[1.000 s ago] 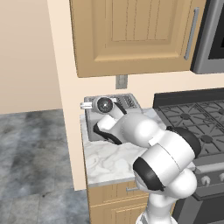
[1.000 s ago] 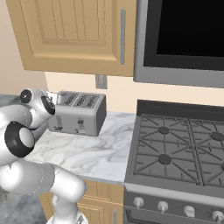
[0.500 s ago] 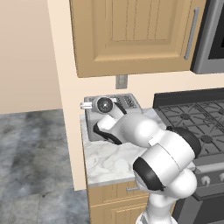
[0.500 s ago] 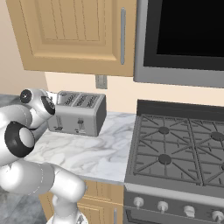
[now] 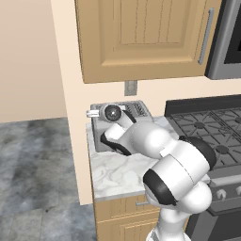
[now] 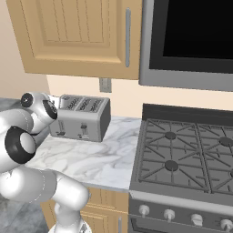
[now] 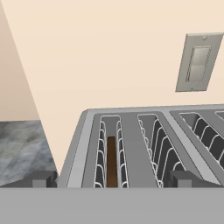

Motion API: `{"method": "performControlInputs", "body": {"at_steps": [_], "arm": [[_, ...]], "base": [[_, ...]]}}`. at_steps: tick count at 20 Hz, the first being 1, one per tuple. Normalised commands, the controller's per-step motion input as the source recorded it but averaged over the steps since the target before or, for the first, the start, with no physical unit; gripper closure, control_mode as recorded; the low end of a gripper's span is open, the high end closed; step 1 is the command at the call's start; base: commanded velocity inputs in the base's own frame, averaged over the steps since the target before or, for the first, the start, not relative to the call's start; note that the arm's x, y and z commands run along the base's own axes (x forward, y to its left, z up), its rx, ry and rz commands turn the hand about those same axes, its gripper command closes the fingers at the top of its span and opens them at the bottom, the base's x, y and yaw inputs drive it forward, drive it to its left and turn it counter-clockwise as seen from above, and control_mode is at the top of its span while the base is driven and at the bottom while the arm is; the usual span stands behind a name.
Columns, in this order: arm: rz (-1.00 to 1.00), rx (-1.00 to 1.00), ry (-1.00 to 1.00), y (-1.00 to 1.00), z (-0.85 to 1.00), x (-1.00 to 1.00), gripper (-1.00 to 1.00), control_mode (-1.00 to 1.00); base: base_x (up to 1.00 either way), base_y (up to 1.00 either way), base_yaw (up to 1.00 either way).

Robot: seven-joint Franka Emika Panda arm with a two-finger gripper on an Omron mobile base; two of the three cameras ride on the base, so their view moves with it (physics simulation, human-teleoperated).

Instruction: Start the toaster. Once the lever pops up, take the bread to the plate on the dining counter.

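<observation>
The grey metal toaster [image 6: 84, 119] stands at the back of a small marble worktop [image 6: 86, 159], against the wall. In the hand view I look down onto the toaster [image 7: 131, 148] from just above its left end. The dark brown bread [image 7: 112, 159] sits low in the leftmost slot, thin edge up. My gripper [image 7: 113, 180] is open, its two dark fingertips [image 7: 43, 179] spread wide on either side of that slot, touching nothing. In the left base view my hand covers part of the toaster [image 5: 136, 109].
A gas stove [image 6: 182, 154] adjoins the worktop on the right, with a microwave [image 6: 191, 36] above it. Wooden wall cabinets [image 6: 77, 36] hang over the toaster. A light switch [image 7: 194, 63] is behind it. A beige wall end [image 5: 70, 117] bounds the worktop's left side.
</observation>
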Motion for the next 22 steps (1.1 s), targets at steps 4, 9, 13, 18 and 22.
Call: {"method": "performControlInputs", "body": {"at_steps": [4,9,13,18,22], "arm": [[0.00,0.00,0.00,0.00,0.00,0.00,-1.00,-1.00],[0.00,0.00,0.00,0.00,0.00,0.00,-1.00,-1.00],[0.00,0.00,0.00,0.00,0.00,0.00,-1.00,-1.00],[0.00,0.00,0.00,0.00,0.00,0.00,-1.00,-1.00],[0.00,0.00,0.00,0.00,0.00,0.00,-1.00,-1.00]], "base": [[0.00,0.00,0.00],[0.00,0.00,0.00],[0.00,0.00,0.00],[0.00,0.00,0.00],[0.00,0.00,0.00]]}}
